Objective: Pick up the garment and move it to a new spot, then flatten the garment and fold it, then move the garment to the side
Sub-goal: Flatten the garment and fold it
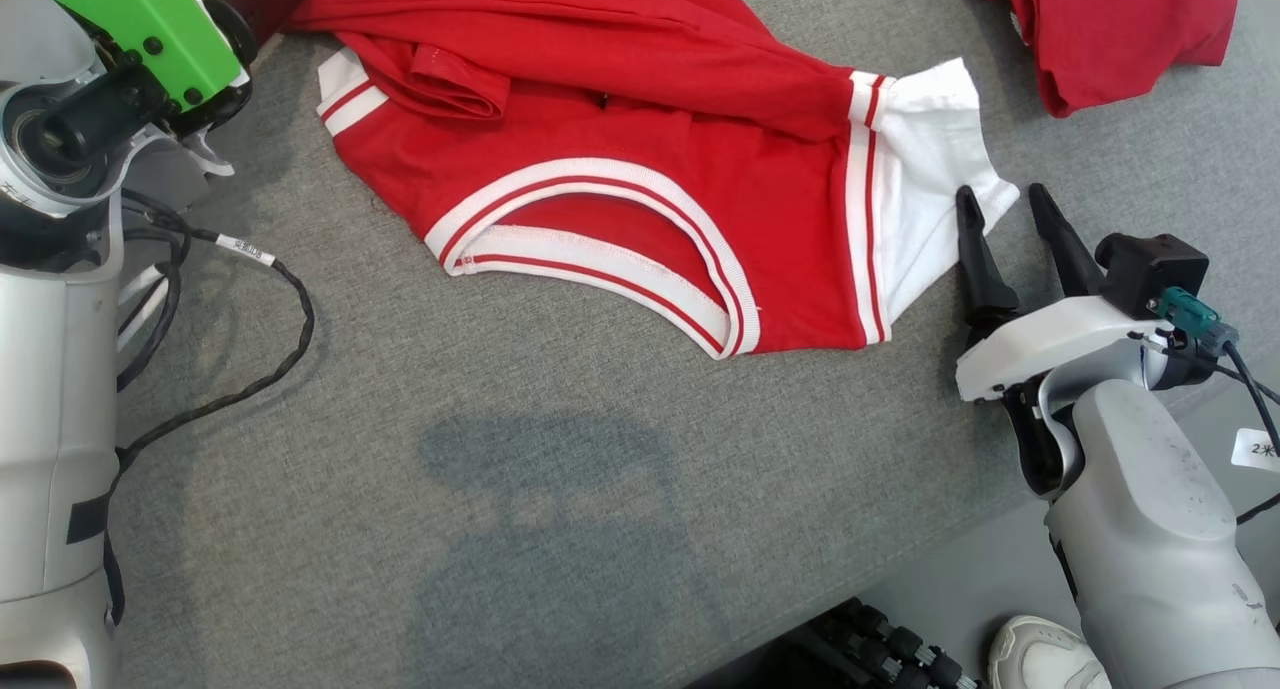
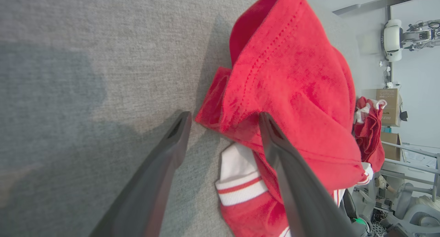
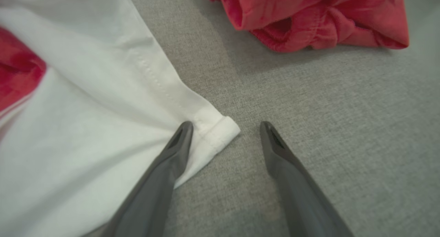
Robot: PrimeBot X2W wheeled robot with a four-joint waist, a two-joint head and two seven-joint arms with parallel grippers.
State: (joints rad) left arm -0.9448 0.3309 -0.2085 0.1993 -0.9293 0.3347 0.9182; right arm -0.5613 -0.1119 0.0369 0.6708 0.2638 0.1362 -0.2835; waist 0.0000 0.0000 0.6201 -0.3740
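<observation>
The shirt (image 1: 640, 119) runs off the head view's top edge. Its folded red hem lies between the wide-spread fingers of the left gripper (image 2: 224, 116). Its white sleeve corner lies just inside the right gripper (image 3: 226, 124), which is equally wide. Whether either touches the cloth is unclear. Both grippers slant down toward the table (image 1: 500, 469).
</observation>
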